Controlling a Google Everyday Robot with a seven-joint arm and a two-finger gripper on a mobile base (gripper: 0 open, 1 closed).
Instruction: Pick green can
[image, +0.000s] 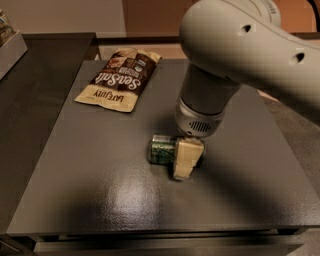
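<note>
The green can (161, 149) lies on its side near the middle of the dark grey table (100, 200), silver end facing left. My gripper (186, 161) hangs from the big white arm (235, 45) directly over the can's right part. Its cream-coloured tip covers the right end of the can from the front. The rest of the gripper is hidden behind the can and the wrist.
A brown-and-cream snack bag (120, 80) lies flat at the back left of the table. A second dark surface (30, 100) adjoins on the left, with a tray corner (10, 47) at the far left. The table's front edge (150, 232) is near the bottom.
</note>
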